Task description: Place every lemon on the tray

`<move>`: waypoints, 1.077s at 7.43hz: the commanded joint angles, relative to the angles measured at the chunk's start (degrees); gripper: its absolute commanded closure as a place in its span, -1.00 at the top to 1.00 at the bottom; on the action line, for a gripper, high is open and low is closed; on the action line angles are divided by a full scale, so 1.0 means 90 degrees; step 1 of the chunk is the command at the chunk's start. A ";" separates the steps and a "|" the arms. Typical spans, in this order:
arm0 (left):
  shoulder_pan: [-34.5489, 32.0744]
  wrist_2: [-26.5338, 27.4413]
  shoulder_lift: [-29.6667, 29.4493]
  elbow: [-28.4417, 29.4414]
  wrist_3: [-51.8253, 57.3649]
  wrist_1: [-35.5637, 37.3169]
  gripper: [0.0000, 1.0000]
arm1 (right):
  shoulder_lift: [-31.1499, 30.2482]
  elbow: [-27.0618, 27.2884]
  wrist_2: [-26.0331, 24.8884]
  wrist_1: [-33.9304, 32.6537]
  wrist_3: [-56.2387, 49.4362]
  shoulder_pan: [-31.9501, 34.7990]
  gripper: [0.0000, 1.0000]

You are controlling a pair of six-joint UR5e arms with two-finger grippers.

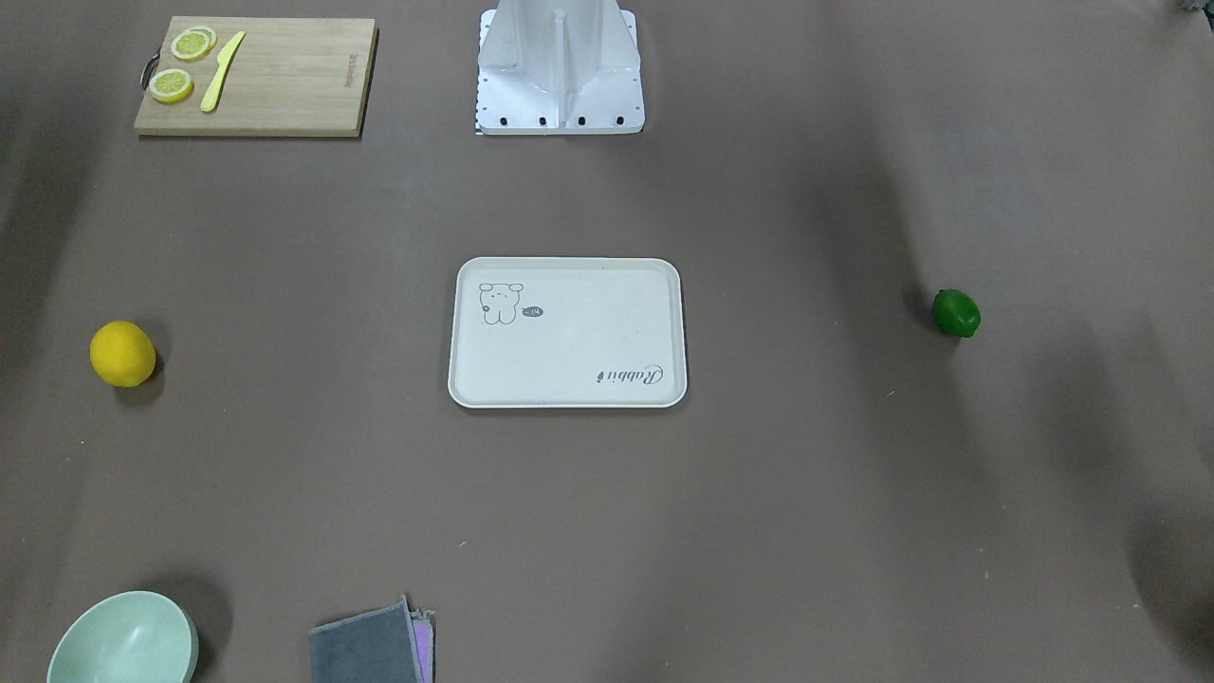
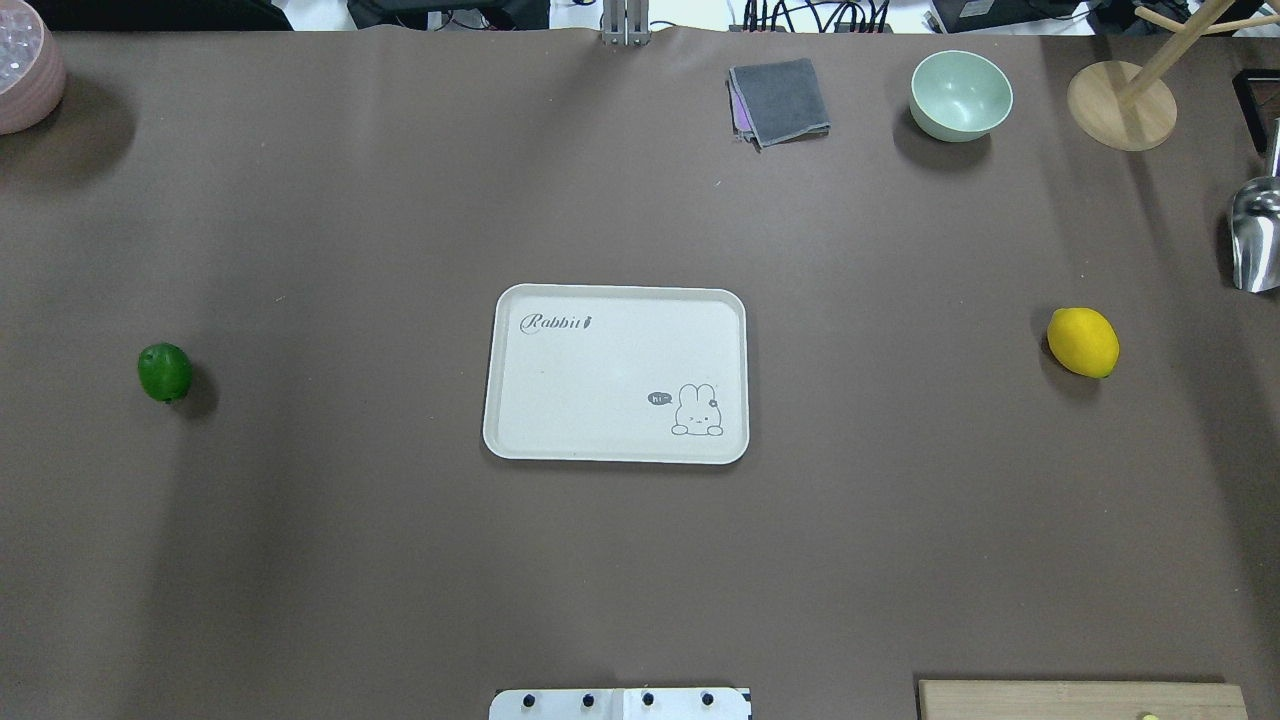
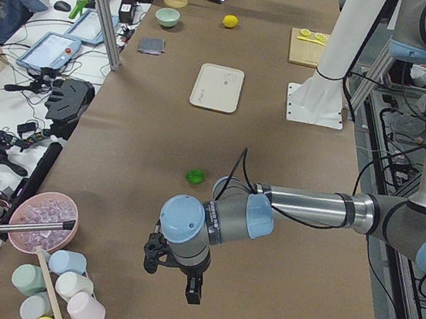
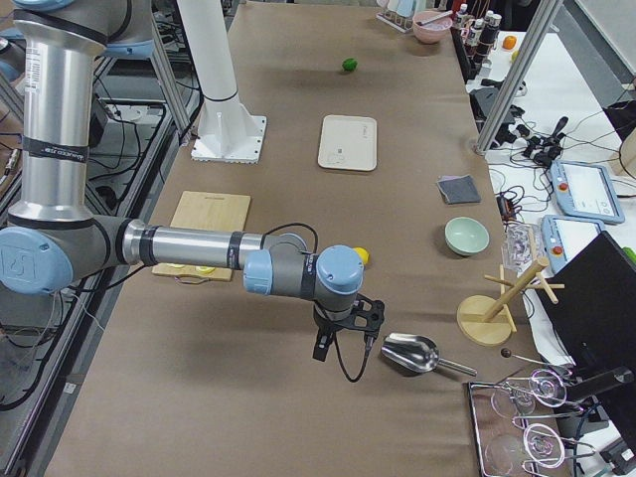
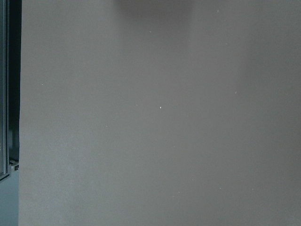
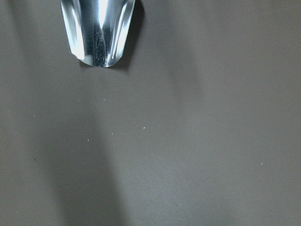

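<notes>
The cream-white tray (image 2: 600, 380) lies bare at the table's middle, also in the front view (image 1: 569, 351). The yellow lemon (image 2: 1083, 342) lies on the table far to its right, and shows at the front view's left (image 1: 122, 354). The dark green lemon (image 2: 165, 372) lies far to the tray's left (image 1: 955, 313). My left gripper (image 3: 173, 276) hovers over the table's left end, beyond the green lemon (image 3: 195, 177). My right gripper (image 4: 343, 348) hovers at the right end, past the yellow lemon (image 4: 362, 255). I cannot tell whether either is open or shut.
A wooden cutting board (image 1: 275, 81) with lemon slices and a yellow knife lies near the base. A mint bowl (image 2: 960, 95), grey cloth (image 2: 778, 100), wooden stand (image 2: 1120, 105) and pink bowl (image 2: 25, 65) line the far edge. A metal scoop (image 6: 99, 30) lies by my right gripper.
</notes>
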 commanded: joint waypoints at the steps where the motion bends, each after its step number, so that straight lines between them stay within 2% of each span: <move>1: 0.0000 0.0009 -0.0077 0.0035 0.0020 -0.0022 0.96 | 0.0000 0.0004 0.0000 -0.0002 0.0000 -0.0004 1.00; 4: 0.0049 0.0068 -0.0545 0.0143 -0.0263 0.0484 0.96 | 0.0000 0.0004 0.0000 -0.0011 0.0000 -0.0004 1.00; 6: 0.0185 -0.0010 -0.0596 -0.0012 -0.0166 0.0701 0.96 | 0.0000 0.0004 0.0000 -0.0031 0.0000 -0.0004 1.00; 8: 0.0282 -0.0777 -0.0498 -0.0209 -0.0407 0.0710 0.89 | 0.0000 0.0004 0.0000 -0.0041 0.0000 0.0005 1.00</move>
